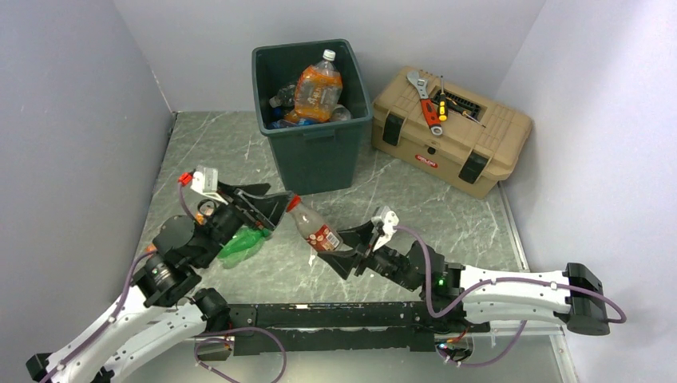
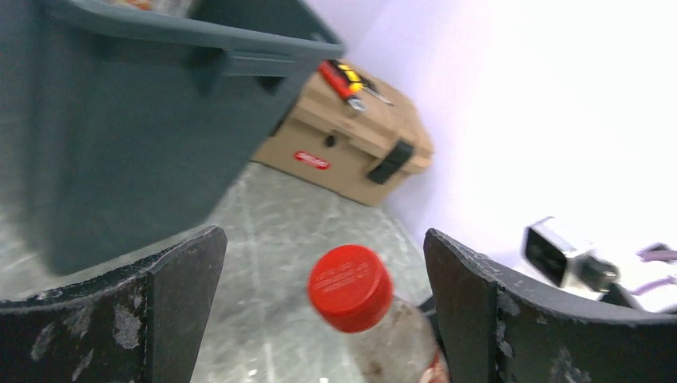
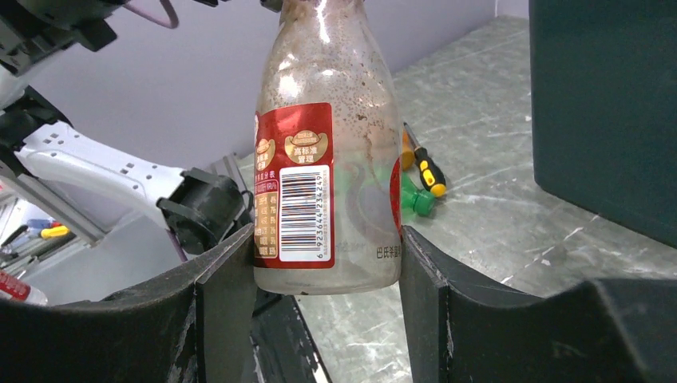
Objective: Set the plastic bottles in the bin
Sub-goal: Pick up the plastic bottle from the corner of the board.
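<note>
Marble table (image 1: 215,144), bottle (image 3: 327,159) in right claw (image 3: 323,271), cap (image 2: 350,287) inside left claw (image 2: 323,238)

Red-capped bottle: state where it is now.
Top view, centre: the red-capped bottle is held by the right end effector, in front of the bin.

Right claw (image 3: 326,275) grips red-labelled clear bottle (image 3: 335,80); dark bin (image 3: 607,112) nearby.

Red label on the clear bottle (image 3: 327,159), barcode facing us!
The red label (image 3: 294,183) carries a barcode with digits starting 6 9236, plus small Chinese characters; lettering on the red cap (image 2: 350,287) and the toolbox badge (image 1: 428,162) is too blurred.
</note>
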Controlling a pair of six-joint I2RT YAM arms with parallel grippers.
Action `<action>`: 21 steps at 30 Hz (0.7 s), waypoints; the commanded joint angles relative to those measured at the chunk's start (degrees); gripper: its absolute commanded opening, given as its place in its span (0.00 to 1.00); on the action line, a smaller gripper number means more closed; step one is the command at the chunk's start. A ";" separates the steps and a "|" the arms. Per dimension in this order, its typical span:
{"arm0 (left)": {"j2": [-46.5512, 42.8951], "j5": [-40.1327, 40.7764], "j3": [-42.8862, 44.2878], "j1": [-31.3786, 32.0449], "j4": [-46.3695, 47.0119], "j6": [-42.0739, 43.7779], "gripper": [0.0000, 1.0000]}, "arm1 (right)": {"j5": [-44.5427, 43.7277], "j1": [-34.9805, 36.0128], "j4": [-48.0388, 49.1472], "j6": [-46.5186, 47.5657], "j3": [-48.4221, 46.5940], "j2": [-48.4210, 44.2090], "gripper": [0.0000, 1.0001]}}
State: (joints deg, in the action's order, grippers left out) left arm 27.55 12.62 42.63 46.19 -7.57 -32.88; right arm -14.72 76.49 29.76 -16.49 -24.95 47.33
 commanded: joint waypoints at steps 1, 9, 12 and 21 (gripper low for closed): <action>3.98 -11.84 -0.44 -0.14 14.31 -8.30 0.99 | -0.43 0.06 11.16 0.26 0.84 -0.67 0.00; 8.46 -17.75 2.01 -0.16 13.89 -11.60 0.96 | -1.40 0.06 18.30 1.16 2.14 -0.51 0.00; 8.70 -18.06 0.88 -0.14 15.28 -12.63 0.83 | -0.96 0.06 18.13 1.51 1.41 0.31 0.00; 9.43 -19.03 0.20 -0.18 19.02 -13.67 0.70 | -0.39 0.06 17.56 2.38 2.29 0.01 0.00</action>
State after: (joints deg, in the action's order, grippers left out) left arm 36.62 -4.75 42.39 46.19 7.38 -45.71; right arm -15.11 76.49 44.10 -15.40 -23.14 48.10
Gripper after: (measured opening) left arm 0.676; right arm 0.614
